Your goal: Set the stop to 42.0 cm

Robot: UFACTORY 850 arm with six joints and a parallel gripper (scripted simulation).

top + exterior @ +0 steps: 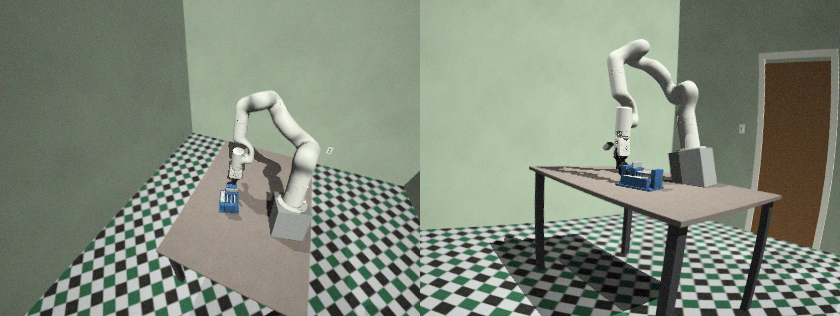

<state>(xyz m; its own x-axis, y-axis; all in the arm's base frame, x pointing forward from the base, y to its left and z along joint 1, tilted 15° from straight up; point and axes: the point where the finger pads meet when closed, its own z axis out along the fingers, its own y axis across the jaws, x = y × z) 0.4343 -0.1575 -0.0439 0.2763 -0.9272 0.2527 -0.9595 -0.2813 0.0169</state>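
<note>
A small blue stop fixture (229,201) with a rail and a sliding stop sits on the brown table; it also shows in the exterior view (640,178). Its handwheel (231,187) is at the far end, under the arm's wrist, and is mostly hidden by the fingers. My gripper (231,185) points straight down onto that end and is shut on the handwheel; in the exterior view the gripper (621,162) meets the fixture's left end. The scale and the stop's position are too small to read.
The white arm rises from a grey base block (291,219) (693,166) on the table's right side. The table's edges lie close to the fixture on the left. A brown door (797,145) stands in the far wall.
</note>
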